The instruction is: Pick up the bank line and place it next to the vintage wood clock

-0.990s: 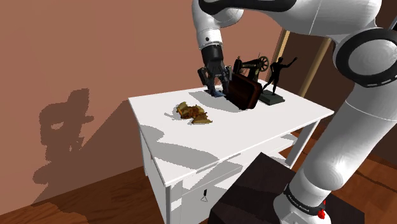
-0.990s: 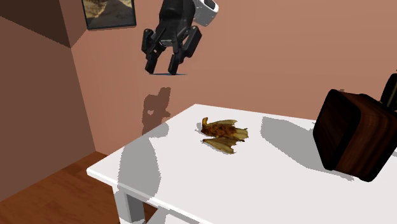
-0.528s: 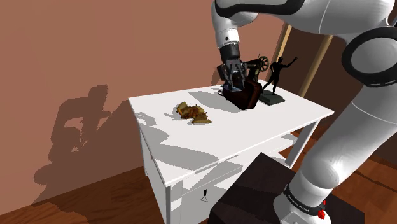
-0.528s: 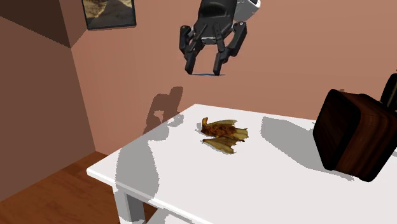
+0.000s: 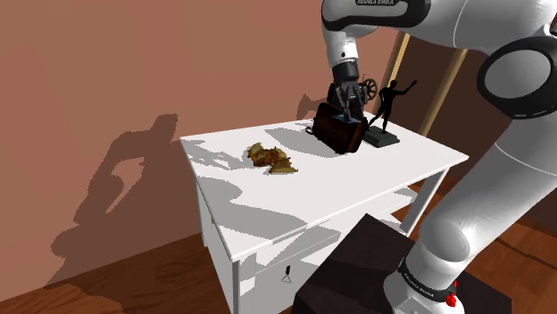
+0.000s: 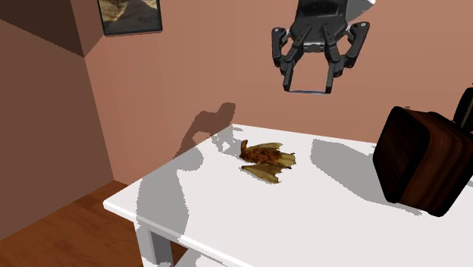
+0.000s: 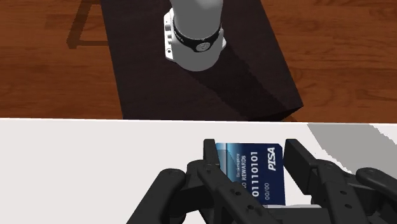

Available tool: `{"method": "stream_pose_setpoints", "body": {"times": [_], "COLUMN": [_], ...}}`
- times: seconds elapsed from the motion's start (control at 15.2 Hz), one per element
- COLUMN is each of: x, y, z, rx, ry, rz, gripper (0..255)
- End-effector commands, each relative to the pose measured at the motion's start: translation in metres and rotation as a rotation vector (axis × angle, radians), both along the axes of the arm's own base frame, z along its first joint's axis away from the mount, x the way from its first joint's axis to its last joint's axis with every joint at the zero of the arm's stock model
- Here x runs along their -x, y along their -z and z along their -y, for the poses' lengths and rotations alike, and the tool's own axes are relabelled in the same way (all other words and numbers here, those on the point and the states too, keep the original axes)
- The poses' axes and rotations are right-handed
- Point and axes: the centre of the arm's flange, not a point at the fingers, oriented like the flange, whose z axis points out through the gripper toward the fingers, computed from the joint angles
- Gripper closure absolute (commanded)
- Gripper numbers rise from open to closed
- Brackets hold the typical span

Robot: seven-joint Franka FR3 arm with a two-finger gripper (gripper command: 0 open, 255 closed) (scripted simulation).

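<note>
Shoulder: gripper [image 5: 346, 111] overlaps the dark wooden clock [image 5: 336, 132]; clearance is hard to judge, so a descent may clip it.
Second exterior: bank card [image 6: 307, 92] held well above the white table [image 6: 227, 220].
Wrist: jaws clenched on the card's edges only, so it could pivot or slip.

This is a room in a home, with reddish-brown walls [image 5: 89, 71], a wooden plank floor [image 5: 134, 285] and a framed picture [image 6: 130, 15] hung high. A white side table [image 5: 375, 178] carries keepsakes, among them a dark figurine [image 5: 390, 100] and a brown wooden clock [image 6: 421, 171].
</note>
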Motion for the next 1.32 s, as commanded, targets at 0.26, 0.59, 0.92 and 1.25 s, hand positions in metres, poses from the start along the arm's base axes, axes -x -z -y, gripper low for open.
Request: {"method": "stream_pose_setpoints", "body": {"times": [0.26,0.59,0.92,1.25], "x": [0.015,0.026,0.038,0.049], "y": [-0.001,-0.001,-0.001,-0.001], "z": [0.080,0.145,0.210,0.275], "rx": [0.000,0.000,0.000,0.000], "ry": [-0.001,-0.001,-0.001,-0.001], "rz": [0.000,0.000,0.000,0.000], "gripper": [255,255,255,255]}}
